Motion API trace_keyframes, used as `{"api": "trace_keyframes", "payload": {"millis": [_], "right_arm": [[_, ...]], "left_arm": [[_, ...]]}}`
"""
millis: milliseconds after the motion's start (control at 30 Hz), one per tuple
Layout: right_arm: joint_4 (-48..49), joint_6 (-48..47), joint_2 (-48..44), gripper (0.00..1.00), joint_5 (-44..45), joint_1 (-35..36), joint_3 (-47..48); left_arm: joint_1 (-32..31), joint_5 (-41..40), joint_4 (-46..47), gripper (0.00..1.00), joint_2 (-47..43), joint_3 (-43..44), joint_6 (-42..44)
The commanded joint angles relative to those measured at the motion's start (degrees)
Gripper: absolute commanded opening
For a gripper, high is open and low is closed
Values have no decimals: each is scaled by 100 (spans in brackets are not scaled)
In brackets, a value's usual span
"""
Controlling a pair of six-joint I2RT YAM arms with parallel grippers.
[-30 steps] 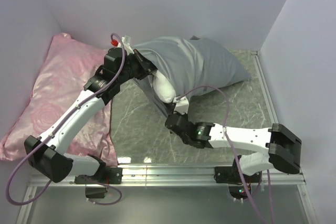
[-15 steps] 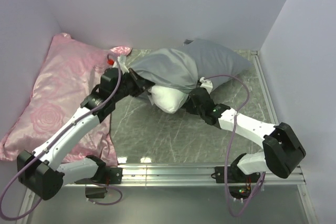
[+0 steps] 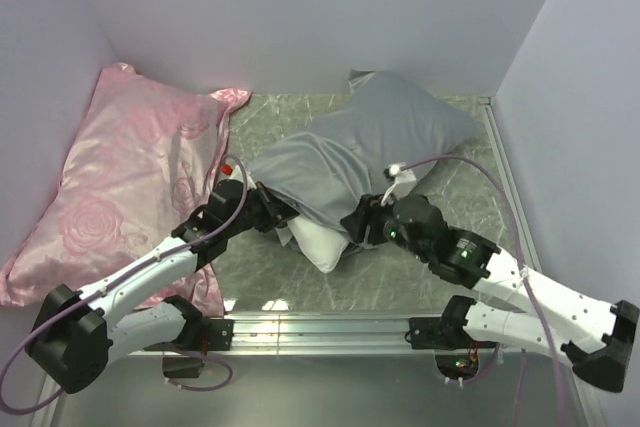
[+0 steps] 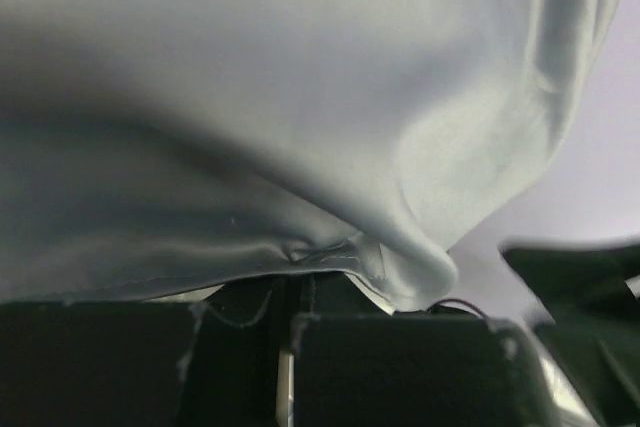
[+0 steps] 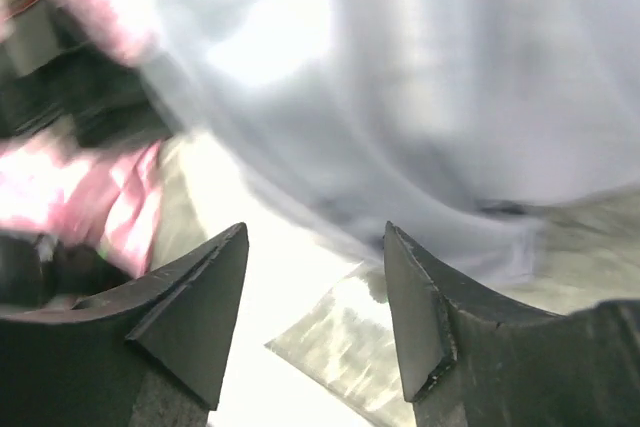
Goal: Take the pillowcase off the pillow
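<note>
To the right of the bulging grey fabric pillowcase (image 3: 370, 142) we see bare marbled grey-green tabletop (image 3: 480, 202), open as far as the pale lilac right wall (image 3: 575, 97). A narrower bare strip runs along the near edge, between the two arms. On the left, the large pink rose-patterned satin pillow (image 3: 120, 177) fills the floor up to the side wall. The plump white pillow (image 3: 322, 244) is hemmed in by the left gripper (image 3: 280, 217) and the right gripper (image 3: 358, 227), one on each side. The back wall stands close behind the case.
</note>
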Motion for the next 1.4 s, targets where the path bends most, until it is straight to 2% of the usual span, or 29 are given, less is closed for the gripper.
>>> {"api": "trace_keyframes", "payload": {"millis": [0, 167, 233, 400, 467, 567, 700, 800, 867, 1000, 1100, 1233, 1267, 1333, 1367], "right_arm": [[-169, -658, 116, 64, 307, 1088, 515], [-697, -1404, 1722, 67, 1667, 2468, 1560], [-784, -1590, 2023, 67, 1906, 2629, 1746], [-1198, -1977, 2718, 71, 2776, 2752, 2186], [-1189, -2196, 2745, 73, 2909, 2770, 2221], [-1470, -2320, 2886, 78, 3576, 2902, 2405], [-1462, -2601, 3009, 83, 3701, 3034, 2450], [-1461, -2707, 3166, 85, 3928, 3025, 2450], [-1646, -2655, 3307, 88, 4479, 2981, 2502], [-1840, -2540, 3457, 86, 4729, 2683, 2669], [-1682, -2681, 3448, 77, 4913, 2516, 2731], [-1612, -2663, 3142, 5, 5054, 2261, 3003], [-1507, -2724, 2836, 1, 5019, 2234, 2995], [-1148, -2882, 2448, 0, 4740, 2164, 2925], [-1050, -2918, 2038, 0, 4616, 2129, 2890]], "left_arm": [[-133, 153, 1115, 1, 98, 91, -157], [-212, 74, 993, 1, 160, 328, -87], [-239, 65, 871, 1, 134, 398, -52], [-239, 91, 580, 1, -33, 732, 71], [-248, 109, 449, 1, -104, 916, 141], [-248, 127, 308, 1, -192, 1171, 203], [-248, 258, 254, 1, -192, 1418, 221], [-274, 320, 176, 1, -174, 1664, 273], [-309, 329, 44, 0, -192, 1882, 335], [-362, 399, -97, 1, -297, 2182, 396], [-380, 452, -262, 1, -332, 2384, 431], [-380, 487, -396, 0, -297, 2674, 536], [-371, 470, -457, 1, -280, 2823, 572], [-371, 495, -493, 1, -175, 3121, 729], [-380, 496, -597, 12, -122, 3271, 809]]}}
